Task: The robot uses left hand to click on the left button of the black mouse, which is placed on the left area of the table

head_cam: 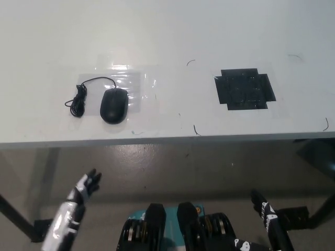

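1. One black mouse [114, 105] lay in the left-centre of the frame on the white counter [167, 42], sitting on a clear plastic sheet [133, 86], with its cord [80, 99] bunched in a loose coil just to its left.
2. The left hand [86, 188] was at the lower left of the frame, below the counter's front edge and well apart from the mouse; it held nothing, and I could not tell whether its fingers were spread or curled.
3. The right hand [263, 206] rested at the lower right, also under the counter edge, gripping nothing; how its fingers stood could not be made out either.
4. A black taped patch [244, 89] lay at the right-centre of the counter, well apart from the mouse.
5. The mouse looked light, rigid and smooth-shelled, so a sideways shove would probably slide it, all the more on slick plastic.
6. No grasp seemed needed: the press should come straight down on one fingertip.
7. The button end was likely the far one, where the cord leaves; the target would be that end's left half.
8. The click had not yet begun.
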Controlling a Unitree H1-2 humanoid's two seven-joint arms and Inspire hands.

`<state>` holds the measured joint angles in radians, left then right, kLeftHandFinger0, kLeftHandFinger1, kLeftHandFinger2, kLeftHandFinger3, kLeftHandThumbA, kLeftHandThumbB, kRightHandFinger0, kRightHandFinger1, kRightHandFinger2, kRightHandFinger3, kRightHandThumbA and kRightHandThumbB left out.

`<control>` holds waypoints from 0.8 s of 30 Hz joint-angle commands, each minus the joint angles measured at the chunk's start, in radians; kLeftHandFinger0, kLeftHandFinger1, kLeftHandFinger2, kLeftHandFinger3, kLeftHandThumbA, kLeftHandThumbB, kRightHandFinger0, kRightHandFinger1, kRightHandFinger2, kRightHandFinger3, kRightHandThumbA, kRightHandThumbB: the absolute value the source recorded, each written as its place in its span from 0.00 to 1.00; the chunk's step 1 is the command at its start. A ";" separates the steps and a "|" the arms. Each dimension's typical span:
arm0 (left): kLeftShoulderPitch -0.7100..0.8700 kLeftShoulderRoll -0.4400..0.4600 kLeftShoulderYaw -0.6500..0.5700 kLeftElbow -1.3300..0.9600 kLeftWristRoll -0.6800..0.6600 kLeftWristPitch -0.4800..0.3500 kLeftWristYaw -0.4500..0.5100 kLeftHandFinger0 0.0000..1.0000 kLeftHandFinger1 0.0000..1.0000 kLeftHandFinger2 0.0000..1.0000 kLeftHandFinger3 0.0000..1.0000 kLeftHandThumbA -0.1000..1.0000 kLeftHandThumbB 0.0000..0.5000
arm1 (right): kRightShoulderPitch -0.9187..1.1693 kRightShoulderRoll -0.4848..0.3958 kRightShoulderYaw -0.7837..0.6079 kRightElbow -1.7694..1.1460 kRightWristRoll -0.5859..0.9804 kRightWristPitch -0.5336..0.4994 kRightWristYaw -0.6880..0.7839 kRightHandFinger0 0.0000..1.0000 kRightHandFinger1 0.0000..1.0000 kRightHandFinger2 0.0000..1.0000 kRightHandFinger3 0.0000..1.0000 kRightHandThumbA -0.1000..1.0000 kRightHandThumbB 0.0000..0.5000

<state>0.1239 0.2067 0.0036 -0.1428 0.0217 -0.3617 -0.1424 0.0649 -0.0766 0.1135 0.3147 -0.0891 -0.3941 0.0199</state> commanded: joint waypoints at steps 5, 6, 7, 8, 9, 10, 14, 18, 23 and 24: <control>-0.183 0.397 0.121 -0.452 -0.354 0.341 -0.092 0.25 0.18 0.37 1.00 1.00 0.84 | -0.018 -0.011 -0.009 -0.019 -0.021 -0.076 -0.012 1.00 1.00 1.00 1.00 1.00 0.20; -0.212 0.449 0.137 -0.461 -0.397 0.369 -0.096 0.18 0.10 0.30 1.00 1.00 0.82 | -0.018 -0.012 -0.008 -0.019 -0.023 -0.076 -0.013 1.00 1.00 1.00 1.00 1.00 0.21; -0.277 0.526 0.155 -0.450 -0.484 0.419 -0.116 0.19 0.01 0.10 1.00 1.00 0.91 | -0.018 -0.010 -0.009 -0.018 -0.027 -0.076 -0.016 1.00 1.00 1.00 1.00 1.00 0.23; -0.311 0.561 0.162 -0.442 -0.520 0.444 -0.125 0.20 0.00 0.05 1.00 1.00 0.92 | -0.019 -0.009 -0.009 -0.018 -0.028 -0.076 -0.018 1.00 1.00 1.00 1.00 1.00 0.23; -0.353 0.592 0.170 -0.438 -0.537 0.481 -0.122 0.01 0.00 0.00 1.00 1.00 0.99 | -0.019 -0.009 -0.010 -0.017 -0.023 -0.076 -0.015 1.00 1.00 1.00 1.00 1.00 0.25; -0.386 0.624 0.173 -0.436 -0.561 0.518 -0.122 0.00 0.00 0.00 1.00 1.00 1.00 | -0.019 -0.008 -0.010 -0.016 -0.021 -0.075 -0.014 1.00 1.00 1.00 1.00 1.00 0.26; -0.571 0.690 0.158 -0.349 -0.611 0.615 -0.160 0.00 0.00 0.00 1.00 1.00 1.00 | -0.021 -0.012 -0.014 -0.014 -0.019 -0.071 -0.012 1.00 1.00 1.00 1.00 1.00 0.26; -0.727 0.655 0.111 -0.216 -0.608 0.642 -0.202 0.00 0.00 0.07 1.00 1.00 0.75 | -0.025 -0.012 -0.017 -0.016 -0.019 -0.072 -0.013 1.00 1.00 1.00 1.00 1.00 0.27; -0.892 0.690 -0.007 -0.100 -0.441 0.733 -0.294 0.08 0.00 0.04 1.00 1.00 0.88 | -0.031 -0.012 -0.019 -0.015 -0.015 -0.069 -0.011 1.00 1.00 1.00 1.00 1.00 0.28; -0.903 0.695 -0.016 -0.092 -0.437 0.742 -0.305 0.08 0.00 0.07 1.00 1.00 0.87 | -0.031 -0.012 -0.020 -0.016 -0.015 -0.067 -0.011 1.00 1.00 1.00 1.00 1.00 0.28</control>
<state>-0.5487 0.7782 0.0711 -0.3170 -0.3632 0.0984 -0.2844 0.0645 -0.0769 0.1096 0.3191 -0.1008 -0.3936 0.0176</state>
